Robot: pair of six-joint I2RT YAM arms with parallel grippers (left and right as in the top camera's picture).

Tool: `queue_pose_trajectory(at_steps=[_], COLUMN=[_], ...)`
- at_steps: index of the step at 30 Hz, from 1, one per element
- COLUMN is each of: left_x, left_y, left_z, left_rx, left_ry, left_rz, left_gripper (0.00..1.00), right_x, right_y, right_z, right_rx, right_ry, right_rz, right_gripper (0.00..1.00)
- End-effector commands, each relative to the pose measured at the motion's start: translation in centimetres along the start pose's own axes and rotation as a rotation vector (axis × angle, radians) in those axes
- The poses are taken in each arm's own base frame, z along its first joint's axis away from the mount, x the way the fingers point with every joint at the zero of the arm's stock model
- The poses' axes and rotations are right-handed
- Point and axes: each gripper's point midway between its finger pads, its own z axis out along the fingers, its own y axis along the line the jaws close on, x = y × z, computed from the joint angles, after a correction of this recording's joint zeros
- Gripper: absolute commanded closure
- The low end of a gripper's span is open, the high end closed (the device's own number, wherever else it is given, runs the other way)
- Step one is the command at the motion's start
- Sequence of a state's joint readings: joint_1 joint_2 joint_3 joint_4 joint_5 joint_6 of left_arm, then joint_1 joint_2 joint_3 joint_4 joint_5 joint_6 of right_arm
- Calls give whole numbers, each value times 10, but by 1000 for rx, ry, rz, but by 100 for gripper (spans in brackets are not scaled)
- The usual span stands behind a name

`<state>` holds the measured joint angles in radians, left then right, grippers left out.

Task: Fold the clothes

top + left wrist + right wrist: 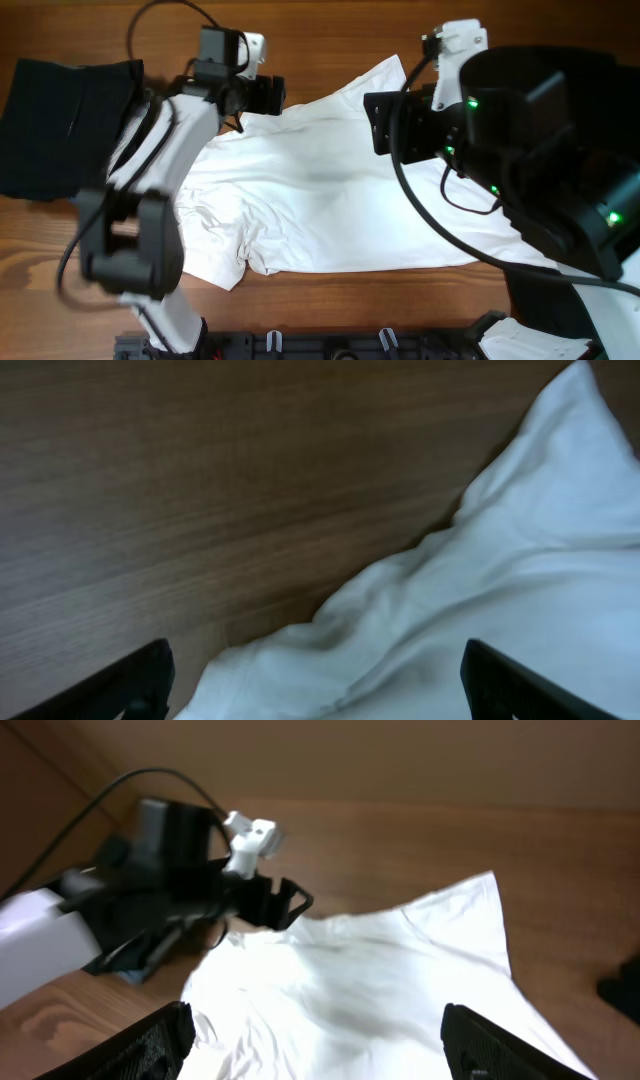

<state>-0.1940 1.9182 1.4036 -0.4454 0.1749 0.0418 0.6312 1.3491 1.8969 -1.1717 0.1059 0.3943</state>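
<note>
Overhead, the white T-shirt point(330, 200) lies spread but rumpled across the middle of the wooden tabletop point(330, 40), one corner pointing toward the far edge and creases bunched at its near-left side. The left claw point(268, 95) hovers at the shirt's far-left edge, its fingers point(135, 678) standing wide apart with nothing gripped, only cloth and bare wood below. The right claw point(378, 125) hangs over the shirt's right side, its fingers point(165, 1038) likewise spread wide and empty, facing the left arm point(150, 170) across the fabric. A black garment point(60, 120) rests flat at the tabletop's left end, left of the shirt; the left arm hides whether the two touch.
</note>
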Motion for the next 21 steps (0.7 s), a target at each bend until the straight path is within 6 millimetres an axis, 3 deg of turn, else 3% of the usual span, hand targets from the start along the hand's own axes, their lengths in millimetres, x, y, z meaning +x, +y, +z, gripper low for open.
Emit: queue_pose_trajectory(at_steps=[1,5,8,14,15,17,21], left_x=[24,33,36,44,38,16,-41], left_y=[13,17,18,20,24,52,119], left_z=[42,57,58,57,55,46,2], left_rx=[-27,-27,-33,-33,-56,-193,-427], left_ry=[69,90,101,135,117,54,-117], left_rz=[75,151,164,156,150,70,-123], left_gripper=[11,15,28,93,96,96,96], right_x=[5,16,21,23,22,21,21], right_y=[-8,-11,-13,-18,-20,-24,-29], right_z=[8,17,24,34,35,37,40], right_rx=[48,72,85,125,141,166,192], right_ry=[30,84,114,126,123,117,119], right_rz=[25,18,14,33,36,35,59], right_gripper=[16,15,15,15,15,15,15])
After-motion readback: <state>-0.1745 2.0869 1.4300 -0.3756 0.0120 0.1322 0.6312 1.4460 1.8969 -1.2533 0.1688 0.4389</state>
